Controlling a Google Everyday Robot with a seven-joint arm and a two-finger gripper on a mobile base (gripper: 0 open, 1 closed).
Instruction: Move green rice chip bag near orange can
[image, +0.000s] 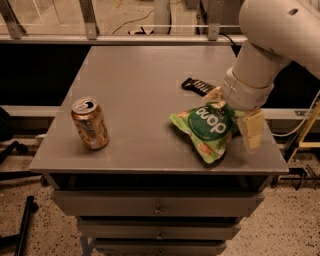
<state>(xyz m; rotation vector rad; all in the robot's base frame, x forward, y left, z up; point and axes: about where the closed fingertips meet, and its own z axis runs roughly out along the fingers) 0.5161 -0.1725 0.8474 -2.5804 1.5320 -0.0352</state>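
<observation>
Fingers (251, 131) of the gripper (231, 120) stand spread, not clamped: one tan pad shows at the far edge of the green rice chip bag (205, 129), the other at its right end, with the bag's upper right corner between them. No firm grasp is evident.

Bag: lies flat and crumpled on the right front part of the table (140, 75), near the front edge. Its logo faces up.

Orange can (90, 124): upright at the left front of the table, well apart from the bag, with bare tabletop between them.

Black wrapper (197, 86): lies just behind the bag, close to the far pad.

White arm (260, 55): comes in from the upper right, above the bag's right end.

Assessment: the grasp appears not yet made; the carry to the can remains.

Risks:
- A pinch on one thin corner of crinkly film may slip, dropping the bag short of the can.
- The far pad may catch the black wrapper and drag it along.
- The bag sits close to the front edge; a sideways push may tip it off.
- A bag swung in too fast may knock the can over.
</observation>
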